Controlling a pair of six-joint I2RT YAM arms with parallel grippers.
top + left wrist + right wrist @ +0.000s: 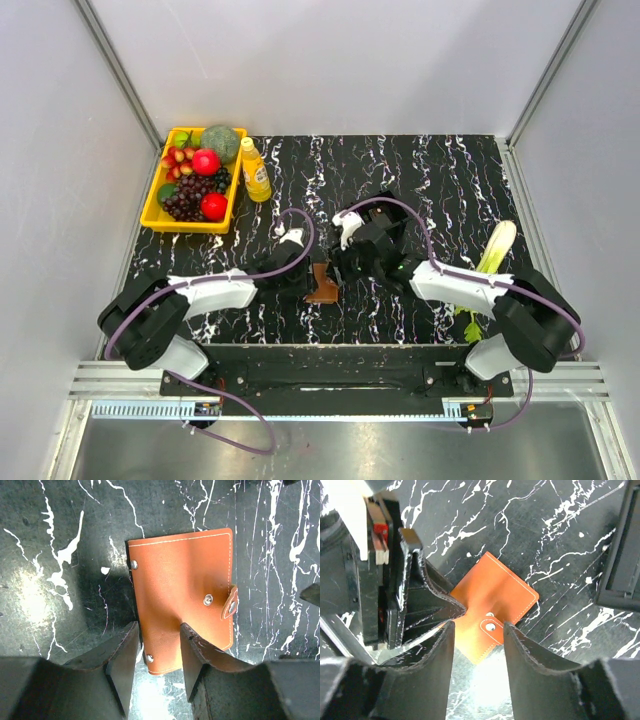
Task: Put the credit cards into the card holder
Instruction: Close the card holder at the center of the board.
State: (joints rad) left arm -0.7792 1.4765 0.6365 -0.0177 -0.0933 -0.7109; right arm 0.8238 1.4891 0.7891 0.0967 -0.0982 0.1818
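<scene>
The card holder [180, 580] is a flat brown leather wallet with light stitching, lying closed but unsnapped on the black marbled table [430, 180]. My left gripper [159, 630] is open over its near corner, and the right finger [200, 650] overlaps the leather and seems to press on it. My right gripper [479, 626] is open too, straddling the corner with the snap strap [490, 626], with nothing held between its fingers. In the top view both grippers meet at the card holder [324, 286]. No credit cards are in view.
A yellow tray [150, 215] of fruit and a yellow bottle [255, 170] stand at the back left. A pale green vegetable [495, 250] lies by the right arm. A black tray's edge [620, 555] shows at the right of the right wrist view.
</scene>
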